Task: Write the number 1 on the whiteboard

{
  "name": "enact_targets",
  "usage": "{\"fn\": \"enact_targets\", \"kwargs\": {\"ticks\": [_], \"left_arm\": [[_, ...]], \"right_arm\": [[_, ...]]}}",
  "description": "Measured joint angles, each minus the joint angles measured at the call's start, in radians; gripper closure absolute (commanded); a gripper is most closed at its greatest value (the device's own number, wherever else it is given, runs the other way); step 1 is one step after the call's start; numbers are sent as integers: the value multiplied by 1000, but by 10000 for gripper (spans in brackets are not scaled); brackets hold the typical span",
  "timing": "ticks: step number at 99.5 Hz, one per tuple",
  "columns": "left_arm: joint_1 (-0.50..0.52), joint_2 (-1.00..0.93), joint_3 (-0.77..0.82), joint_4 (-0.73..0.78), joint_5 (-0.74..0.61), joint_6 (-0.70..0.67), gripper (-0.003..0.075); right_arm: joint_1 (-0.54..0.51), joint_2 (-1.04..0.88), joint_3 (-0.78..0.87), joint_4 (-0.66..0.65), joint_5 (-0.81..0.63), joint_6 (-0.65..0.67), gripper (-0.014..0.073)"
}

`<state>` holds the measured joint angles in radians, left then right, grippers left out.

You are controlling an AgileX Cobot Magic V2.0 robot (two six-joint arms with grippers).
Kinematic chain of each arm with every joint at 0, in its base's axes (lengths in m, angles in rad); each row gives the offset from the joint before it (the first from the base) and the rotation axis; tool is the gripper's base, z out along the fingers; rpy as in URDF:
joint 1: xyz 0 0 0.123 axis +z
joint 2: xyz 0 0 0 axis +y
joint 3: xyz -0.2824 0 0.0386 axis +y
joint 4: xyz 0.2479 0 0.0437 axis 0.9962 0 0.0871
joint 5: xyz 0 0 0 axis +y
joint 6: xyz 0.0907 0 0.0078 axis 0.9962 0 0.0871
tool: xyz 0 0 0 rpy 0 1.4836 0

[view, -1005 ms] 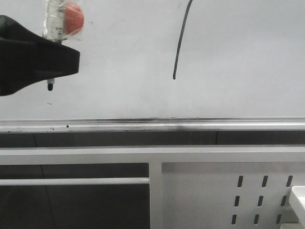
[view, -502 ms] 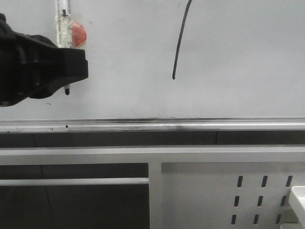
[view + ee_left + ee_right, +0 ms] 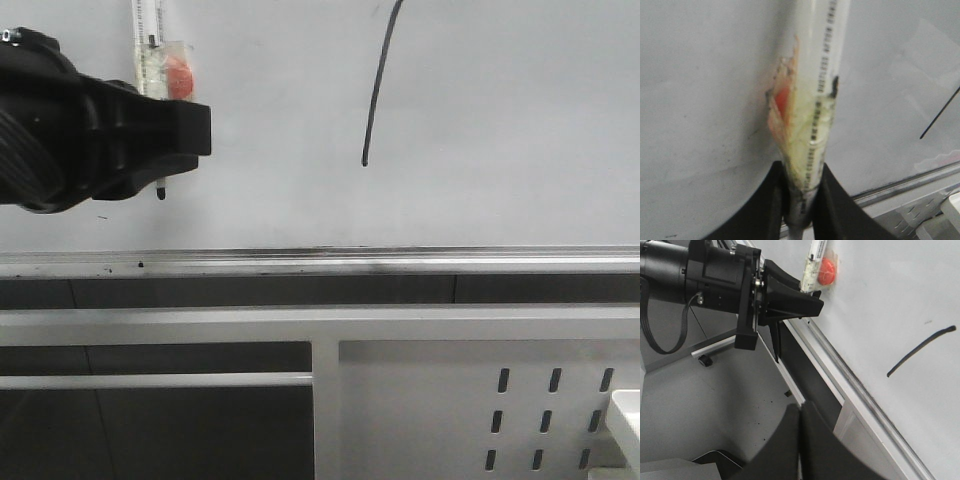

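Front view: the left gripper [image 3: 160, 150] pinches an upright marker [image 3: 150, 55] before the whiteboard [image 3: 500, 120]; the number 1 [image 3: 374, 90] lies well to its right.

Left wrist view: fingers [image 3: 832, 200] clamp the marker.

Right wrist view: the right gripper [image 3: 800, 430], fingers pressed together, hangs below the ledge [image 3: 850, 385].

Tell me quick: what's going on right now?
Left gripper shut on marker, tip off whiteboard. Right gripper shut, empty. Number 1 drawn. Nothing blocking.

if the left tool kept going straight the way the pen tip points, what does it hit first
Probably the silver metal ledge under the glossy white whiteboard: the left tool holds the white marker tip-down just above it. Depth is unclear.
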<state>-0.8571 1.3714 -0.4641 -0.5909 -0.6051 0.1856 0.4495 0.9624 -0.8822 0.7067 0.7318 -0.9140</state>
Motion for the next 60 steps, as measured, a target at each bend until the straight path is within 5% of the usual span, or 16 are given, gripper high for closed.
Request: {"fn": "enact_targets", "kwargs": {"ticks": [60], "left_arm": [[21, 57, 0, 5, 62, 0, 740]], "right_arm": [[0, 0, 0, 0, 0, 0, 663]]}}
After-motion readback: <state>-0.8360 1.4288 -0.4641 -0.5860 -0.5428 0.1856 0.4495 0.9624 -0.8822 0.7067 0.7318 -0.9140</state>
